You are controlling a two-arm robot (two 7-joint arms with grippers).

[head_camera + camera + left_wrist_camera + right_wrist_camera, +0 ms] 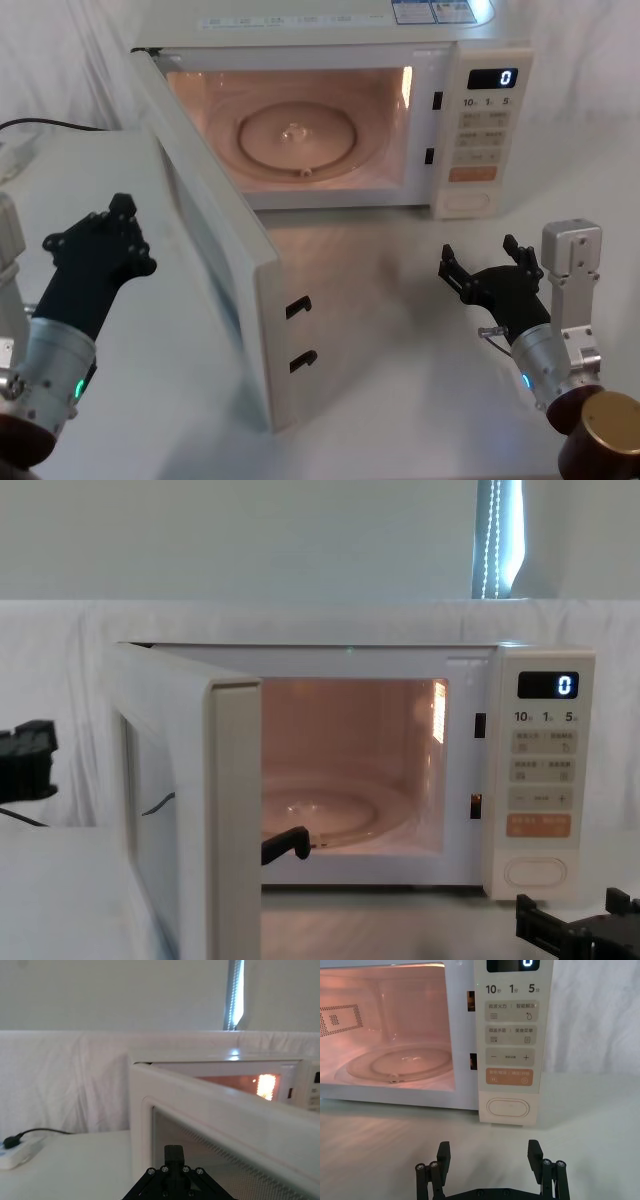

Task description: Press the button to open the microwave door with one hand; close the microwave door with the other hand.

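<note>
The left end effector [100,240] hovered over the counter [400,300] just outside the swung-open microwave door [215,250], on the door's outer face, and whether its fingers were apart or together I could not tell. The door stood wide, hinged at the left side of the microwave [330,110], its free edge pointing out toward the robot, so the opening half of the job looked done and the closing push seemed to be what remained. The main risk lay here: a push landing near the hinge, or glancing along the panel, might slide off the smooth face or shove the whole oven back across the counter instead of swinging the door. A push that stopped short could leave the two latch hooks [300,335] on the door's edge unseated, and the door ajar. Inside, the lit cavity held the glass turntable [298,135], nothing there to foul the swing. Farther right, the button [508,1108] sat at the bottom of the control panel [512,1042], below the orange key [511,1077]. The right end effector [489,1156] waited low on the counter in front of that panel, fingers apart, clear of the button, and well away from the door's closing arc
</note>
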